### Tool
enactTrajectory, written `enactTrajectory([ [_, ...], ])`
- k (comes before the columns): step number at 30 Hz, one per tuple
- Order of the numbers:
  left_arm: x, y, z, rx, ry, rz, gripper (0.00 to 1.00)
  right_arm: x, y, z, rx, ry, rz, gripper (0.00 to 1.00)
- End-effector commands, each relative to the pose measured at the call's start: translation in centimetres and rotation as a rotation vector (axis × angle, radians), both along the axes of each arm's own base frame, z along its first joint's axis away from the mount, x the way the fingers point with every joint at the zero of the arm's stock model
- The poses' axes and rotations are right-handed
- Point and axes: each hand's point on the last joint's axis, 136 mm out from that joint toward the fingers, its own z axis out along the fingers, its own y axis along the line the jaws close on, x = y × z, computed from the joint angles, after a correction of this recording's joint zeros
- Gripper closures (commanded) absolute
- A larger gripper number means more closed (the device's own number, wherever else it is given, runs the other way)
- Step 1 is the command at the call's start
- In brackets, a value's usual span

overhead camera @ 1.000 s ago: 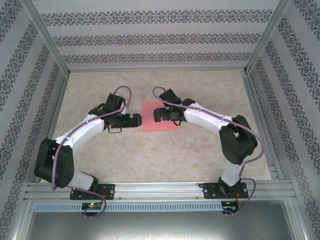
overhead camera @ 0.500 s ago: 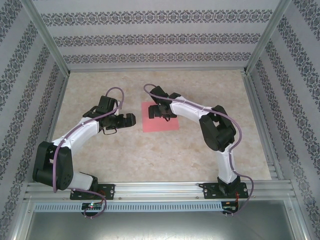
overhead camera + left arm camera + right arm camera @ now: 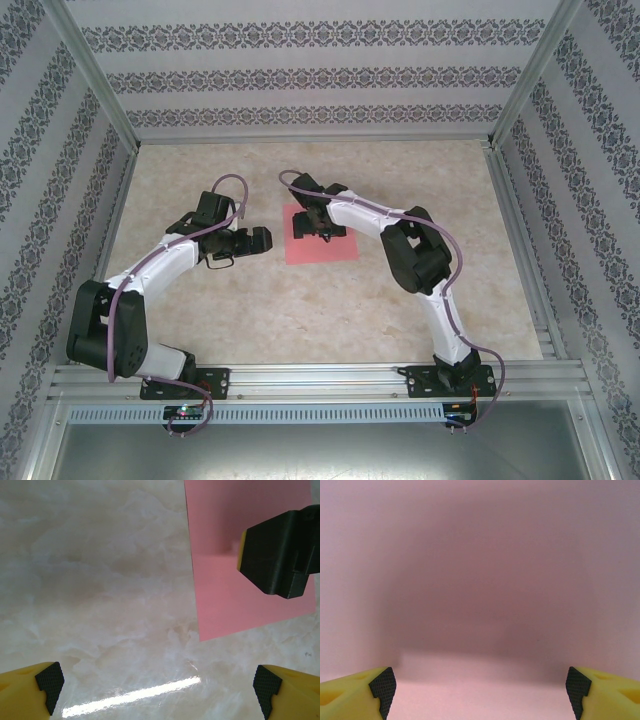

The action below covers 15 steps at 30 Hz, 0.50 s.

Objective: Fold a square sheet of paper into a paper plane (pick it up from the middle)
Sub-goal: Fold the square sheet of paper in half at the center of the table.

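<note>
Paper sheet (image 3: 338, 248) flat, right tool (image 3: 306, 226) above

The beige marble-look desk (image 3: 100, 580) is properly glossy and smooth, with a bright streak of light bouncing off it in the left wrist view. The pink-red square sheet of paper (image 3: 225, 580) is matt and smooth, zero shine. The left arm's yellow fingers (image 3: 22, 692) look like smooth plastic, tipped with black pads (image 3: 51, 682) in a fine cross-hatched grip texture. Same deal on the right arm's yellow fingers (image 3: 345, 692). The white arm shells (image 3: 365, 217) are shiny plastic. The silver frame rail (image 3: 320, 378) is ribbed metal.
</note>
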Motion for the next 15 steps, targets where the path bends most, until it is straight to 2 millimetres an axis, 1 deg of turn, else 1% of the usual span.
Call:
enactTrajectory([
  [1,0.4,0.0,-0.1,-0.016,-0.017,-0.011,0.0,0.0,0.0,-0.4,-0.037,0.008,-0.018,0.1],
  [5,0.4,-0.2,-0.4,-0.022,-0.005,-0.015,0.0,-0.2,-0.3,-1.4,-0.066,0.027,-0.014,0.11],
  [11,0.3,-0.3,-0.7,-0.027,0.009,-0.02,0.0,-0.7,-0.3,-2.9,-0.066,0.057,-0.016,0.14],
  [13,0.2,-0.5,-0.9,-0.035,0.016,-0.025,0.0,-0.9,-0.2,-3.3,-0.055,0.068,-0.013,0.18],
  [15,0.2,-0.6,-1.0,-0.044,0.023,-0.03,0.0,-1.1,0.0,-3.6,-0.039,0.073,-0.014,0.2],
])
